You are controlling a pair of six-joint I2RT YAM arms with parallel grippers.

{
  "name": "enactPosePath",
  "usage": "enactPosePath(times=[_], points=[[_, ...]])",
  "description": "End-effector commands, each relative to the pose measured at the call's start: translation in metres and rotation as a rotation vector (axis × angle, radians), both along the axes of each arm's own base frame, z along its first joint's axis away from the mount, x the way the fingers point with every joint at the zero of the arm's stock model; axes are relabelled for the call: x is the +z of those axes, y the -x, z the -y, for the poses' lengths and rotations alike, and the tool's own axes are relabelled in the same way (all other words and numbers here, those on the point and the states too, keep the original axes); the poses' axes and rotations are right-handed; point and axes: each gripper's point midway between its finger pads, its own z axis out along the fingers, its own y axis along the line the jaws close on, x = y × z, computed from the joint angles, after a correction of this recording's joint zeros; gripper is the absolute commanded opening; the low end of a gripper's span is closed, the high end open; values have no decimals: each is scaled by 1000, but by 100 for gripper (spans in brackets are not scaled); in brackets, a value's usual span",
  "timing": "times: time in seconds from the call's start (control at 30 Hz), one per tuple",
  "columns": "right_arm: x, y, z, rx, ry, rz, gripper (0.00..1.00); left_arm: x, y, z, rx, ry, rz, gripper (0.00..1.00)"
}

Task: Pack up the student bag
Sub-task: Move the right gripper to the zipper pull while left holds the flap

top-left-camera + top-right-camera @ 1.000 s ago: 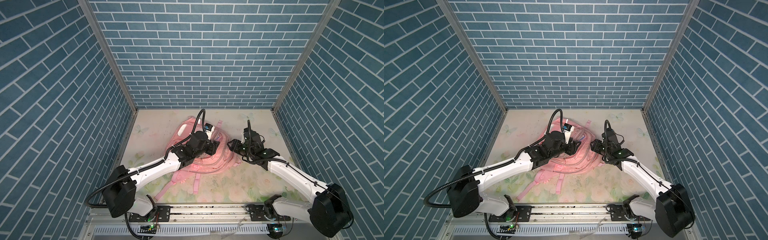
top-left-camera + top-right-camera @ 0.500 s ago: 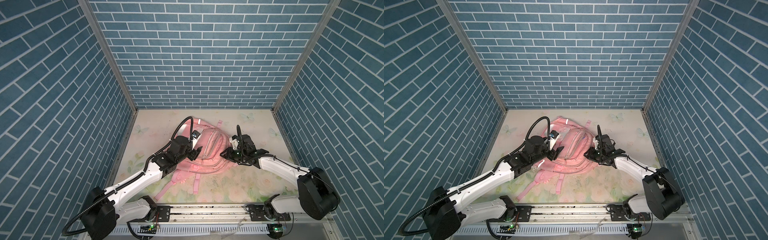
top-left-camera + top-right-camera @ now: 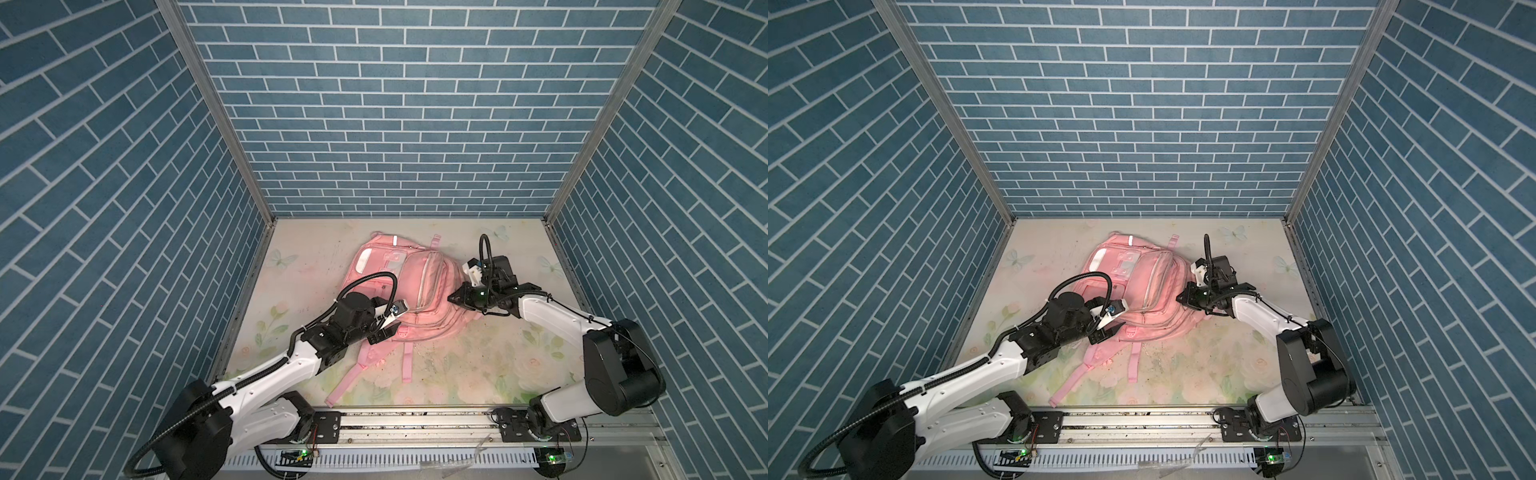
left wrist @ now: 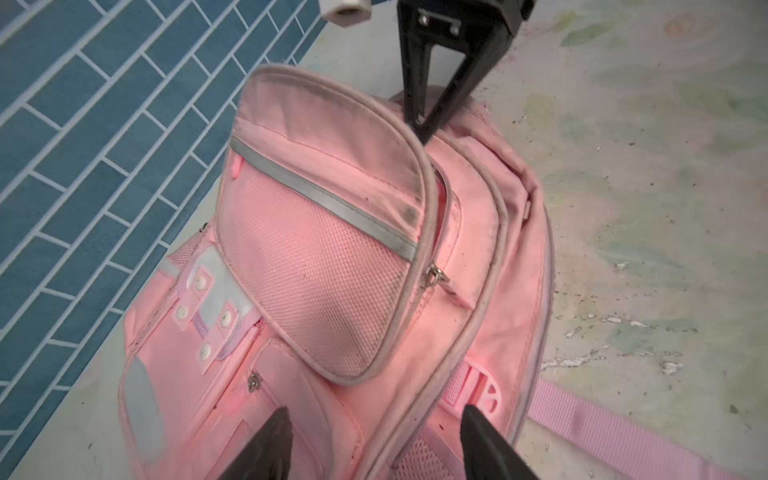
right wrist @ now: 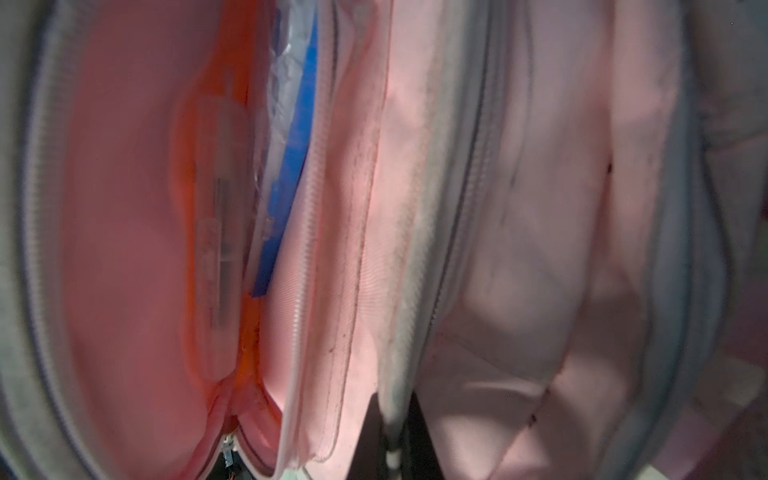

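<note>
Floral tabletop (image 3: 478, 365), blue brick walls (image 3: 395, 124). Pink student bag (image 3: 419, 286) lies mid-tabletop, toward far edge. My right hand (image 4: 424, 129) pinched shut on bag's piped rim; my left hand (image 4: 376, 411) spread open, empty, over bag.

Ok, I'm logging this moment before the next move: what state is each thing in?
student bag: lying on the table, one compartment unzipped, blue item inside.
left gripper: open, over the bag, holding nothing.
right gripper: shut, apparently pinching the bag's edge.
</note>
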Motion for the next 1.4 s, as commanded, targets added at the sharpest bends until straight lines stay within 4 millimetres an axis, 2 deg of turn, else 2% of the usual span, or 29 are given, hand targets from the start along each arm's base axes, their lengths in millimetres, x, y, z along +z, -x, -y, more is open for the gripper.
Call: enactPosePath(times=[0.0, 0.07, 0.17, 0.27, 0.33, 0.47, 0.5, 0.57, 0.63, 0.7, 0.87, 0.93, 1.1, 1.37], points=[[10, -18, 4, 47, 33, 67, 0, 17, -13, 17, -38, 42, 101, 65], [18, -22, 6, 55, 50, 110, 1, 15, -20, 23, -26, 47, 128, 65], [42, -20, 5, 53, 28, 249, 9, 4, -27, 27, -9, 40, 151, 65], [62, -11, 5, 39, 62, 415, 15, 1, -33, 27, 36, 75, 182, 62], [72, -2, 5, 45, 120, 538, 26, -3, -37, 30, 59, 57, 183, 61], [90, 19, 5, 44, 123, 750, 29, -14, -44, 36, 72, 12, 182, 58], [92, 23, 6, 45, 122, 780, 29, -14, -44, 38, 70, 16, 182, 55], [95, 28, 12, 21, 146, 841, 29, -16, -47, 42, 81, 25, 170, 40], [95, 33, 15, 26, 178, 882, 28, -18, -49, 44, 88, 25, 152, 30], [95, 42, 11, 68, 224, 935, 27, -18, -47, 49, 80, 31, 135, 26], [88, 87, -22, 240, 271, 1146, 24, -3, -35, 67, 70, 123, 39, 0], [81, 93, -28, 262, 264, 1160, 20, -1, -31, 77, 67, 141, -20, 0], [66, 98, -40, 310, 294, 1200, 21, 3, -27, 96, 60, 178, -134, 0], [52, 90, -37, 261, 353, 1245, 23, 5, -25, 107, 48, 189, -165, 0]])
